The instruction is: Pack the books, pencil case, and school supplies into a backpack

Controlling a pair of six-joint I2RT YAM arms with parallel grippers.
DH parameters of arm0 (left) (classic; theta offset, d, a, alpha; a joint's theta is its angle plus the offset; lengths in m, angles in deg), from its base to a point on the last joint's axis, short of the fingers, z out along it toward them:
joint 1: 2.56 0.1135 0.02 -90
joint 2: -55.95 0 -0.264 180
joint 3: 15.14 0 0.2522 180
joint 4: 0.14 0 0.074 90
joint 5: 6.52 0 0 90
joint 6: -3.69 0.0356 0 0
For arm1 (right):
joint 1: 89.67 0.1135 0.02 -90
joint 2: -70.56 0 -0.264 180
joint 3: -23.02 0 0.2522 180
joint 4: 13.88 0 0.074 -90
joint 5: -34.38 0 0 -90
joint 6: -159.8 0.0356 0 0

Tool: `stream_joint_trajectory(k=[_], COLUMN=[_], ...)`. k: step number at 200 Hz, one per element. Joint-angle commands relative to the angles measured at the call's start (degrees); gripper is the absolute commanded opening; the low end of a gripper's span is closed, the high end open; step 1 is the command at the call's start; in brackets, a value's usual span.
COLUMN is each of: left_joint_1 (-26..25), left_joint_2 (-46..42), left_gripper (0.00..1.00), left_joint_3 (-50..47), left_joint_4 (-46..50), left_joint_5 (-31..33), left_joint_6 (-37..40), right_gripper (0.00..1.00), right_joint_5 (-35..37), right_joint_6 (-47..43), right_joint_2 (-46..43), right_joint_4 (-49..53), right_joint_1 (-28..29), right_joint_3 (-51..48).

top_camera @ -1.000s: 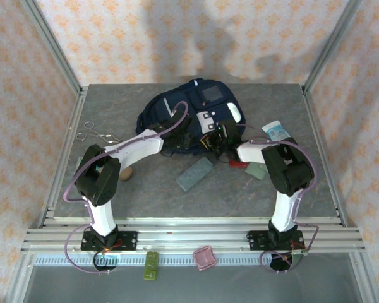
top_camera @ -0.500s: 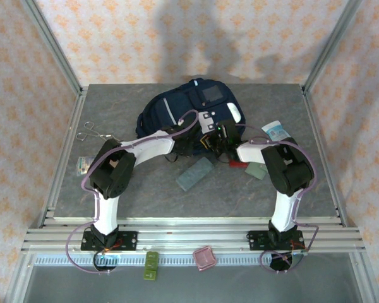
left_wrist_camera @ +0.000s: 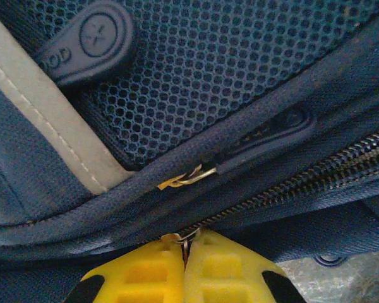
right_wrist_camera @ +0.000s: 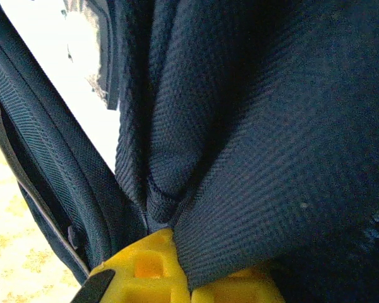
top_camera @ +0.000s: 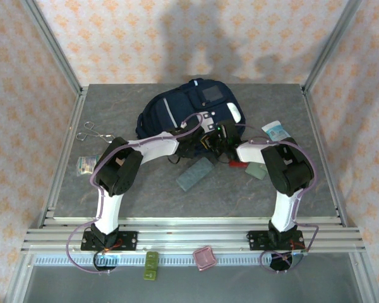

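Observation:
The navy backpack [top_camera: 189, 107] lies at the back middle of the table. My left gripper [top_camera: 191, 144] is at its near edge; in the left wrist view its yellow jaws [left_wrist_camera: 185, 245] are shut on a small metal zipper pull [left_wrist_camera: 188, 236], with the zipper [left_wrist_camera: 303, 183] running off to the right. My right gripper [top_camera: 216, 139] is beside it, shut on a fold of backpack fabric [right_wrist_camera: 240, 189]. The grey-blue pencil case [top_camera: 194, 173] lies just in front of both grippers. A red piece [top_camera: 237, 164] and a grey-green piece [top_camera: 258, 169] lie to the right. The books are out of view.
Metal scissors [top_camera: 95, 133] and a small clear packet [top_camera: 84, 164] lie at the left edge. A white-and-blue tube [top_camera: 276, 130] sits right of the backpack. A green block [top_camera: 151, 265] and a pink piece [top_camera: 204, 258] rest on the front rail.
My left gripper has closed onto the zipper pull, and the left arm's elbow has swung right, uncovering the small packet at the left. The right arm holds still.

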Motion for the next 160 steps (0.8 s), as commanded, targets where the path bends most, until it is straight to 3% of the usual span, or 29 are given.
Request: stream_joint_trajectory(k=[1,71,108,135,160], left_joint_1=[2.45,8.84,9.31,9.33,9.31], left_joint_2=[-2.27,-9.28,-10.03,-11.34,-15.3], left_gripper=[0.0,0.0,0.0,0.0,0.0], left_joint_3=[-1.7,-4.74,-3.09,-3.65,-6.64], left_joint_4=[4.15,6.17,7.95,7.83,5.66], left_joint_5=[5.82,11.35,18.63,16.88,8.98], left_joint_6=[0.39,2.05,2.45,2.68,2.77], right_gripper=[0.0,0.0,0.0,0.0,0.0], right_joint_5=[4.11,7.84,9.45,9.34,9.98], right_joint_6=[-1.44,-3.43,-4.8,-7.23,-10.22], right_joint_2=[-1.37,-3.47,-4.71,-4.3,-3.37], right_joint_4=[2.51,4.63,6.0,8.25,11.58], right_joint_1=[-0.98,-2.05,-2.71,-2.73,-3.08], right_joint_3=[0.98,-1.52,-0.93,1.68,5.18])
